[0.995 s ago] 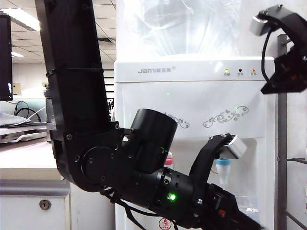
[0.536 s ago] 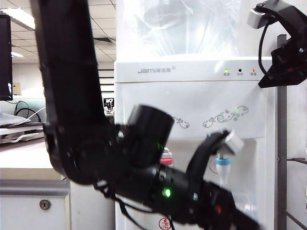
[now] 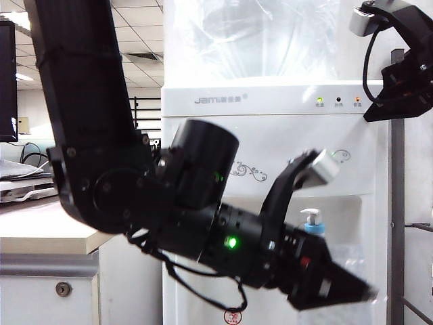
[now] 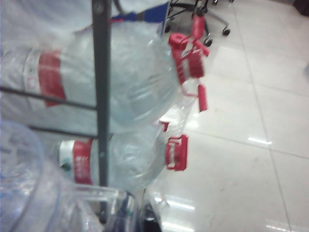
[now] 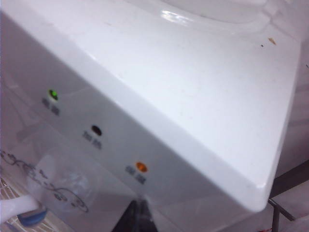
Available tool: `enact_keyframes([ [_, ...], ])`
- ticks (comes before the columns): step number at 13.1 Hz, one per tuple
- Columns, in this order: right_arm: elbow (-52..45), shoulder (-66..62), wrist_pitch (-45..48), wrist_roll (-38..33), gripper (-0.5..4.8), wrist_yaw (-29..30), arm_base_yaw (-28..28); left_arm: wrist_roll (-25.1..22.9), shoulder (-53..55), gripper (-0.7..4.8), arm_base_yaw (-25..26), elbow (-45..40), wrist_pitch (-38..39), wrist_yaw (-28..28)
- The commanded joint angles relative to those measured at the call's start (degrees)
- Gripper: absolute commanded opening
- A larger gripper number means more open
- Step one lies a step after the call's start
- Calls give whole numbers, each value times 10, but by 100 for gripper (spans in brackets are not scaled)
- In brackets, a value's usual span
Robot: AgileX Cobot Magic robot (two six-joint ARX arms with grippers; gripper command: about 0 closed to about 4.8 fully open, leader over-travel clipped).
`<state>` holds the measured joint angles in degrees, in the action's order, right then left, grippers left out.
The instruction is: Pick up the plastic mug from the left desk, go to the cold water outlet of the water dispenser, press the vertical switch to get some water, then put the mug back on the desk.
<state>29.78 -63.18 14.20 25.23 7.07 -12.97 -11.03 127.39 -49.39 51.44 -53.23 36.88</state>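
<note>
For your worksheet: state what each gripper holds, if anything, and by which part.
The left gripper, low before the water dispenser, is shut on the plastic mug; where it grips cannot be told. The right gripper, raised beside the dispenser, shows nothing held.

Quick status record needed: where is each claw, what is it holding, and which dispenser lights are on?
left claw: low in front of the water dispenser, below the cold water outlet, shut
plastic mug: clear wall seen close in the left wrist view; grip not visible
right claw: high, beside the dispenser's top corner; state unclear
indicator lights: green and orange lit, middle dark
</note>
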Motion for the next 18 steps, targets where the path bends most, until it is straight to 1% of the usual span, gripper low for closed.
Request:
enact_keyframes([
  [1, 13, 3, 41, -13, -1, -10, 1, -5, -17, -6, -13, 2, -30, 15],
  [7, 24, 14, 43, -17, -1, -11, 1, -5, -38, -6, -44, 1, -15, 17],
  [10, 29, 28, 43, -45, -1, -32, 1, -6, -49, -6, -52, 1, -16, 16],
  [15, 39, 61, 42, -45, -1, -39, 1, -5, -81, -6, -52, 1, 0, 15],
  [18, 46, 83, 44, -62, -1, -57, 1, -6, -113, -6, -52, 1, 20, 15],
])
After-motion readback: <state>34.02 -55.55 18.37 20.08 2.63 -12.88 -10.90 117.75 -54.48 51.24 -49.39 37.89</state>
